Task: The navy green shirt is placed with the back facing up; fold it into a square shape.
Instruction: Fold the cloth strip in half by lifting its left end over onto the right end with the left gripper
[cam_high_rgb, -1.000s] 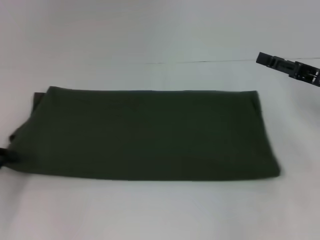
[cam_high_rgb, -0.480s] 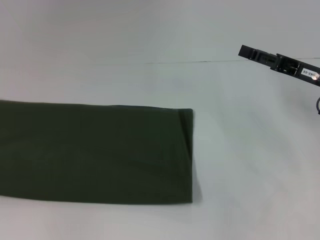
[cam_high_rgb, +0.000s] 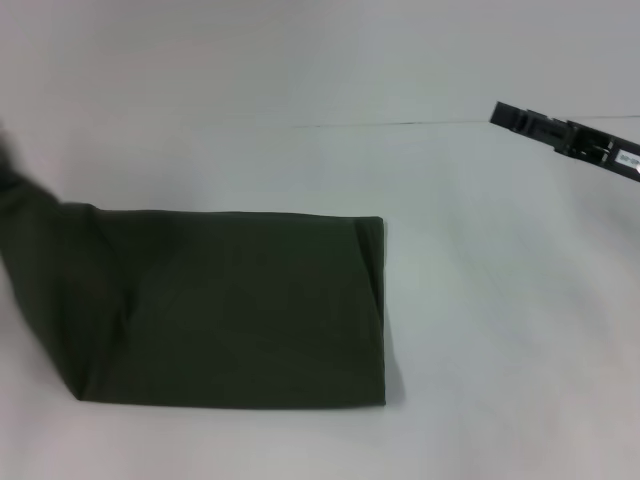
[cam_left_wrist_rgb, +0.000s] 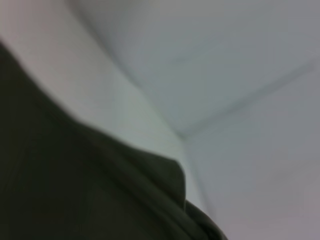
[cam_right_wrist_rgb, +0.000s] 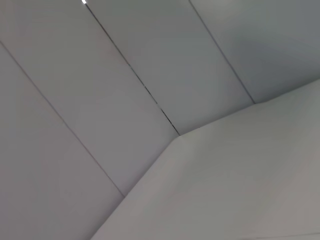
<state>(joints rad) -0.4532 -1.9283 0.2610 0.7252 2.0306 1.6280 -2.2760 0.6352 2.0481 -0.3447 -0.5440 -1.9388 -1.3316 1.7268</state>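
Note:
The navy green shirt (cam_high_rgb: 240, 310) lies on the white table as a long folded band, plain side up, with its right edge straight. Its left end is lifted off the table and rises toward the left border of the head view, where a dark blur marks my left gripper (cam_high_rgb: 6, 165) holding it. The left wrist view shows the shirt (cam_left_wrist_rgb: 60, 190) close up, hanging in folds. My right gripper (cam_high_rgb: 510, 115) hovers at the upper right, well away from the cloth. The right wrist view shows bare white wall panels.
The white table (cam_high_rgb: 500, 330) stretches to the right of and in front of the shirt. A thin seam line (cam_high_rgb: 400, 124) runs across it behind the cloth.
The shirt's left end, flat on the table half a second ago, is now raised and drawn in toward the right. Its right edge has stayed put. The right gripper has shifted slightly right.

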